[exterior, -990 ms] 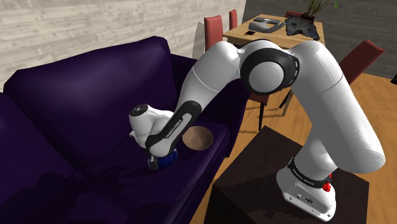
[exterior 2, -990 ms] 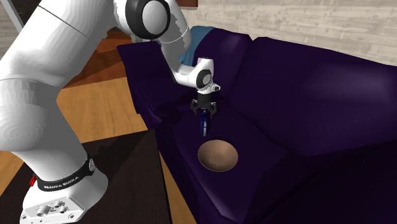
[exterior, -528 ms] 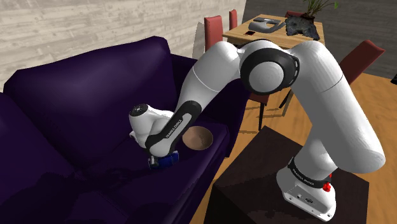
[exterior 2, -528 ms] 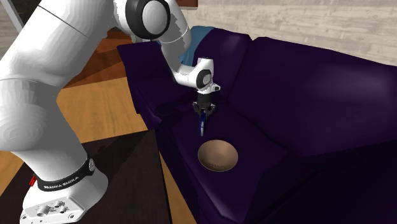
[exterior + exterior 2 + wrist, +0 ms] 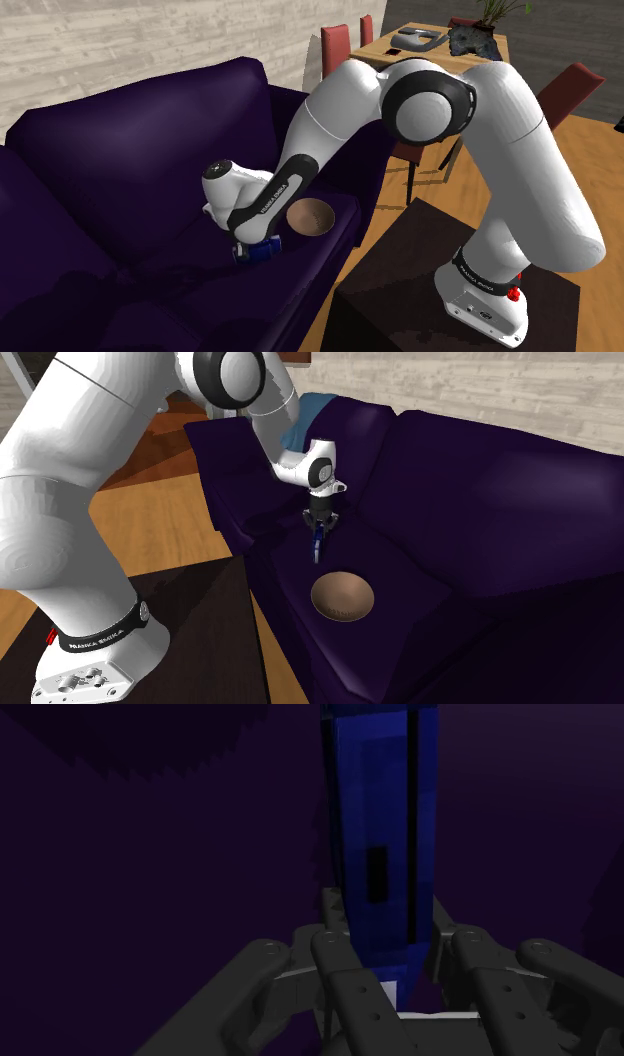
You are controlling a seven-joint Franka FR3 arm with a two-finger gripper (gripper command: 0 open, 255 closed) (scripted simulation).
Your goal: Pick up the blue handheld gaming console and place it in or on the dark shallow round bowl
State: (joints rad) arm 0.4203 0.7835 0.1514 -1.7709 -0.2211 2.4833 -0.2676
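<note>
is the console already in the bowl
No, the brown bowl holds nothing, and the blue console is clasped between the jaws, apart from the bowl's rim.

Shoulder view: high, behind the stand (image 5: pixel 400 275), facing down the sofa (image 5: pixel 120 150) toward the gripper (image 5: pixel 245 252).
Second exterior view: looks past the bowl (image 5: pixel 342 597) to the gripper.
Wrist view: close behind the gripper, right against the console (image 5: pixel 380 824).
Both exterior views share sofa, bowl and gripper.
</note>
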